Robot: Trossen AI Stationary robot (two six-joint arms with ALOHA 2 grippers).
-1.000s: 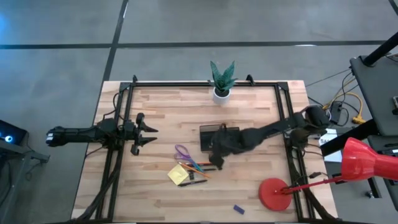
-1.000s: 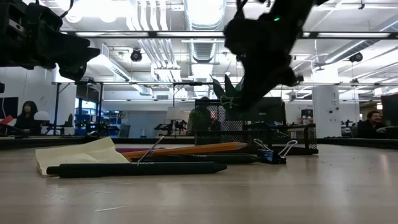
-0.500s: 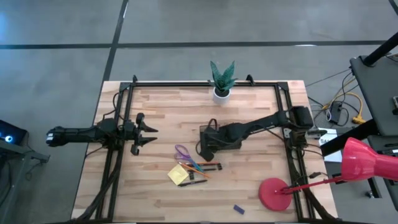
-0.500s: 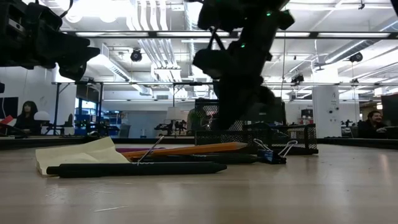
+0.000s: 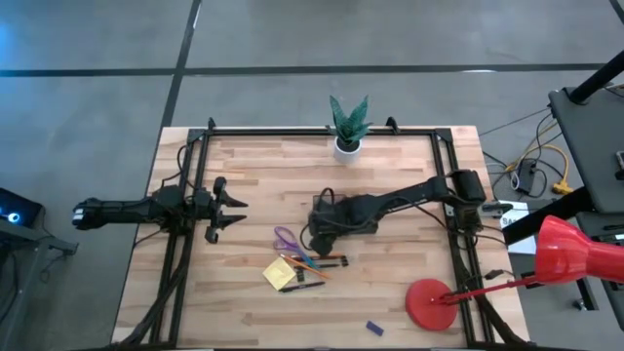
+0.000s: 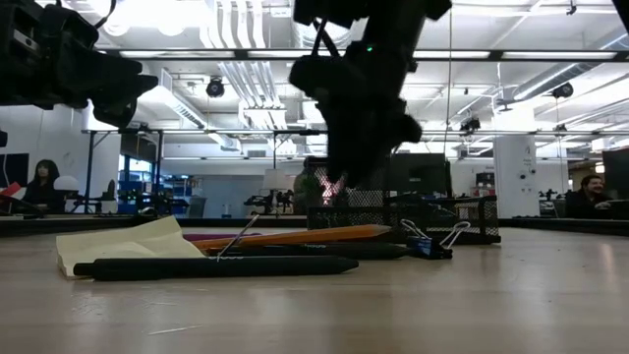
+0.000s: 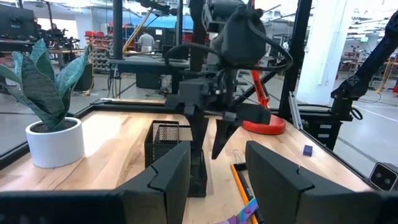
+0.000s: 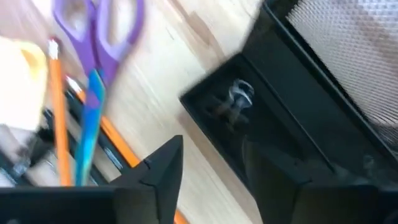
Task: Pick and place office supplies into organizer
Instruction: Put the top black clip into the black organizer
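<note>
The right gripper [image 5: 314, 232] hangs over the organizer [image 8: 292, 134] with its jaws apart and nothing between them; a small binder clip [image 8: 239, 94] lies inside the organizer's low tray. The scissors [image 5: 285, 239], pens [image 5: 322, 260] and sticky-note pad [image 5: 278, 274] lie just beside the organizer (toward the left arm). The left gripper [image 5: 234, 208] waits well apart from the organizer, jaws open and empty

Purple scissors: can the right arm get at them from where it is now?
Probably yes. The right end effector hangs open at the organizer's near edge, and the purple scissors lie just beside it on bare wood, handles clear, blades among the pens.
</note>
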